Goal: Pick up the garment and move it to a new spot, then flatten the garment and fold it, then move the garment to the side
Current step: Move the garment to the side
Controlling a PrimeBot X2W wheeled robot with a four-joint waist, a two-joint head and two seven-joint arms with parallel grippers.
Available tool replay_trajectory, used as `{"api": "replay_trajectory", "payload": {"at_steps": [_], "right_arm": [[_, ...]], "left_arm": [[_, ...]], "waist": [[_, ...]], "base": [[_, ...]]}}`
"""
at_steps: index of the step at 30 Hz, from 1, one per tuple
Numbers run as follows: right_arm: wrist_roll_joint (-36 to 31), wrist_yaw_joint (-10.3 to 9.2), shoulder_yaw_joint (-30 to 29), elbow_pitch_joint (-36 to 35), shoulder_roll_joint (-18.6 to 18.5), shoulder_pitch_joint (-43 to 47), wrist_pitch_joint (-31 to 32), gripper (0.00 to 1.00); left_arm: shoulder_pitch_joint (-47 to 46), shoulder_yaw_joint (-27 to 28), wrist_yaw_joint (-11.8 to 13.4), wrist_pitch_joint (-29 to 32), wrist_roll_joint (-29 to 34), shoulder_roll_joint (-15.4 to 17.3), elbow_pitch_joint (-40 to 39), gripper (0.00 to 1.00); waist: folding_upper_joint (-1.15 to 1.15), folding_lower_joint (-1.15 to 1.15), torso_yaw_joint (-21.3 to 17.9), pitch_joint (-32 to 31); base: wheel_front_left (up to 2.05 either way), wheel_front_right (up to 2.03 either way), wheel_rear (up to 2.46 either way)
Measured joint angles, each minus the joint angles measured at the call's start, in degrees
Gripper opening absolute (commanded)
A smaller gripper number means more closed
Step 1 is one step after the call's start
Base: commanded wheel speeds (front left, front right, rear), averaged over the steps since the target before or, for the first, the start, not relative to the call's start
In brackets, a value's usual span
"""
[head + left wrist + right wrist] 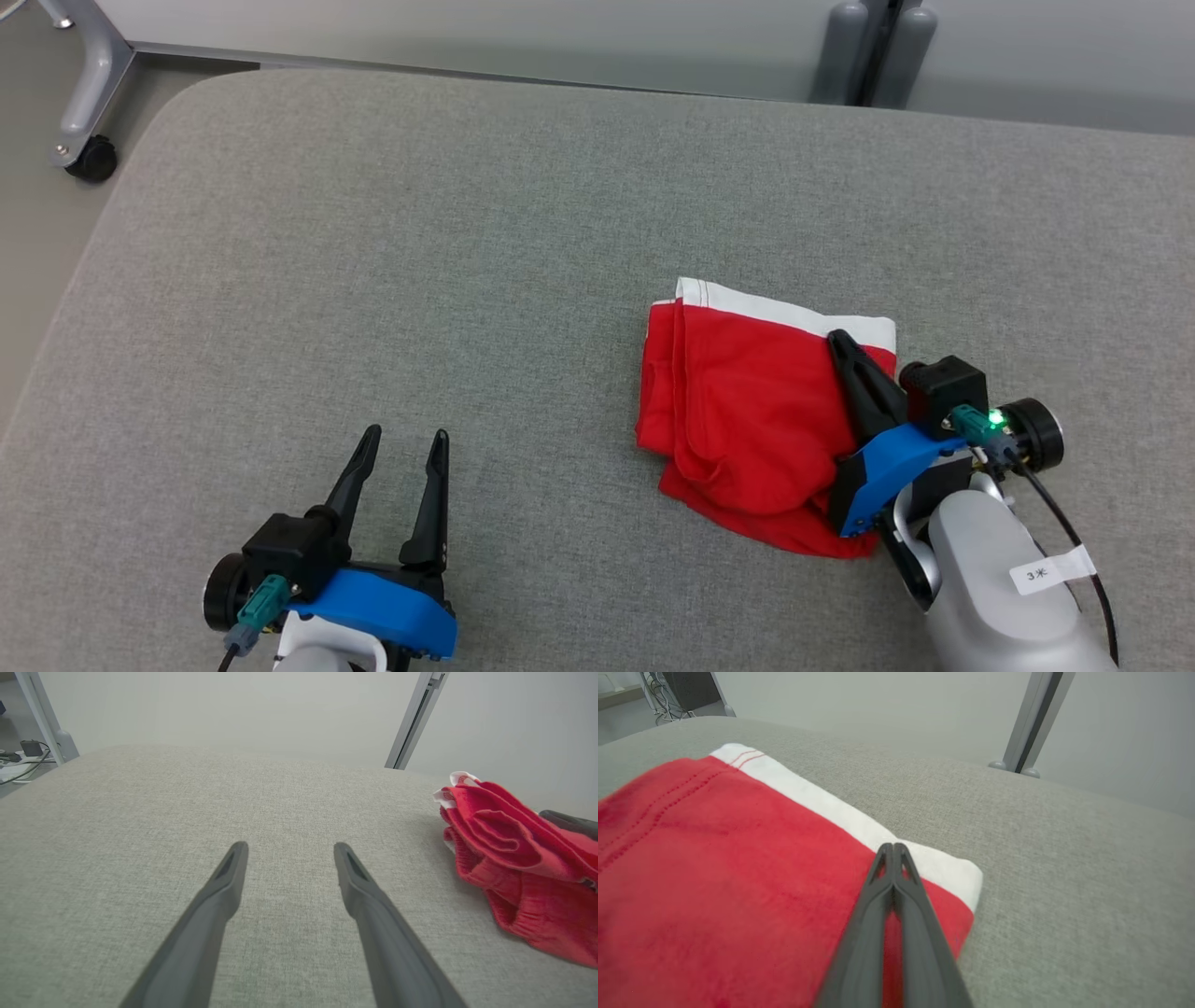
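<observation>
Folded red cloth garment with white band lies right of centre on grey fabric counter; right claw, fingers together, rests atop it. At lower left, left claw stands apart.

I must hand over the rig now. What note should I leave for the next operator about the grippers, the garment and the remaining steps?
Left gripper: open, empty, over the grey table, apart from the garment.
Right gripper: shut, fingers lying on the right edge of the red garment, near its white band; I cannot tell whether it pinches cloth.
Done: the garment looks folded into a compact bundle.
Left: probably only moving it to the side.
</observation>
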Motion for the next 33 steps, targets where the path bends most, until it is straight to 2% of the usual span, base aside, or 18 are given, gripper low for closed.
{"api": "replay_trajectory", "payload": {"at_steps": [8,23,30,33], "right_arm": [[2.8,0.0,7.4,-5.3,0.0,3.0,0.0,0.0],[8.5,0.0,21.9,-5.6,-0.1,6.8,0.0,0.0],[15.9,0.02,31.5,-5.0,0.0,8.1,0.0,0.0],[17.4,0.01,30.9,-6.7,0.0,7.9,0.0,0.0]], "left_arm": [[-0.1,-0.5,0.0,0.0,-0.5,0.8,-1.7,1.0],[1.4,-2.6,0.0,0.0,-1.5,1.2,-2.1,1.0],[2.2,-2.2,0.0,0.0,-1.7,1.2,-1.7,1.0],[2.5,-1.7,0.0,0.0,-1.5,1.0,-1.7,1.0]], "waist": [[0.0,0.0,0.1,0.1],[0.0,-0.01,1.3,-2.8],[0.0,-0.02,0.6,-4.1],[0.0,-0.02,-0.3,-4.9]], "base": [[0.0,0.0,0.0],[0.0,0.0,0.0],[0.0,0.0,0.0],[0.0,0.0,0.0]]}}
